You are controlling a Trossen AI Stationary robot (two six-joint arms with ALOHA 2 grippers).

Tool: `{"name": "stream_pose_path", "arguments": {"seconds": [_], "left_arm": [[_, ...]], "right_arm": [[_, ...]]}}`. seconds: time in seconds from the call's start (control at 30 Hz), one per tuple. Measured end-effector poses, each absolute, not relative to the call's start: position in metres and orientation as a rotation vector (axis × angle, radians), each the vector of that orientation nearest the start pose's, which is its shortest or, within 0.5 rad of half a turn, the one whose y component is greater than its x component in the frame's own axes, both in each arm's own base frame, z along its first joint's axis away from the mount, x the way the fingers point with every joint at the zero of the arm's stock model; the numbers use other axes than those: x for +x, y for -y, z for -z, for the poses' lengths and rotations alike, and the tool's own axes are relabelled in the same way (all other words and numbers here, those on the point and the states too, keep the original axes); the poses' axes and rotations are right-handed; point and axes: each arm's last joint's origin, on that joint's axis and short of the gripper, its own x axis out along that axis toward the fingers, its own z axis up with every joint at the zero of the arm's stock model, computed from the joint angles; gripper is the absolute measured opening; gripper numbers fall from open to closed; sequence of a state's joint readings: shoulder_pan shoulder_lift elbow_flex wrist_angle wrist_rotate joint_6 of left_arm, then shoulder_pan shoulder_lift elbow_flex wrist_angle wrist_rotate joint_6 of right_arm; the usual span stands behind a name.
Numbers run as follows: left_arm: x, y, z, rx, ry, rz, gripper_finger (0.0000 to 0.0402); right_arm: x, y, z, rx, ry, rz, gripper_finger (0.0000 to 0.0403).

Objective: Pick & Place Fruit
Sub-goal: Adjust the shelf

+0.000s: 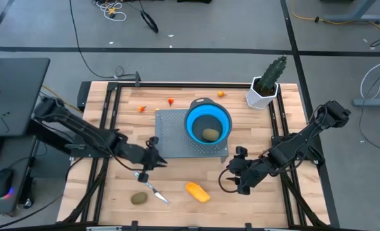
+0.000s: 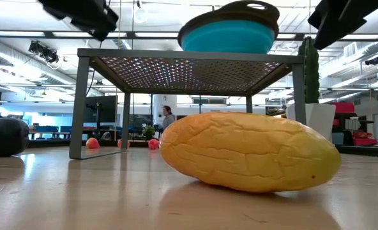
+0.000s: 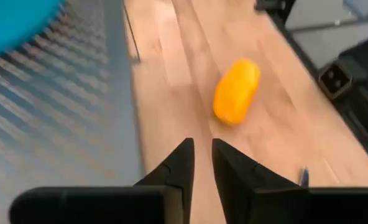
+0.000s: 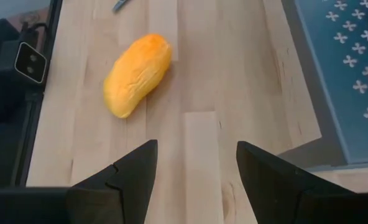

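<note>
The yellow-orange fruit (image 1: 198, 191) lies on its side on the bench (image 1: 177, 199), ahead of both claws and between them, touching neither. The left claw (image 3: 200, 163) hovers beside the perforated grey stand (image 1: 177, 138), fingers nearly together with a slim gap and nothing in it. The right claw (image 4: 195, 165) stands wide and empty. An olive-brown fruit (image 1: 210, 134) sits in the blue bowl (image 1: 194, 122) on the stand. Another olive-brown fruit (image 1: 138, 199) lies by the knife (image 1: 153, 188), near the left claw.
</note>
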State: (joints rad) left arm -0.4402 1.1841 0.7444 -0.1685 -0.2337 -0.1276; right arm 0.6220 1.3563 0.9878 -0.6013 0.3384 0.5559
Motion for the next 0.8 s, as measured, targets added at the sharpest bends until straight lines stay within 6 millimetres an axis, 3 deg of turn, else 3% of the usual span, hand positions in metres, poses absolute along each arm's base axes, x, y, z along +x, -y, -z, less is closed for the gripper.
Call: {"name": "stream_pose_path", "arguments": {"seconds": [0.43,0.7,0.8], "left_arm": [[0.221,0.091,-0.228,0.072,-0.721,-0.035,0.0068],[0.222,0.095,-0.231,0.040,-0.711,0.086,0.0071],[0.222,0.097,-0.242,0.018,-0.696,0.130,0.0072]], "right_arm": [[0.227,-0.151,-0.254,0.142,-0.834,0.000,0.0228],[0.238,-0.159,-0.263,0.185,-0.699,-0.067,0.0228],[0.240,-0.161,-0.259,0.177,-0.716,-0.079,0.0228]]}}
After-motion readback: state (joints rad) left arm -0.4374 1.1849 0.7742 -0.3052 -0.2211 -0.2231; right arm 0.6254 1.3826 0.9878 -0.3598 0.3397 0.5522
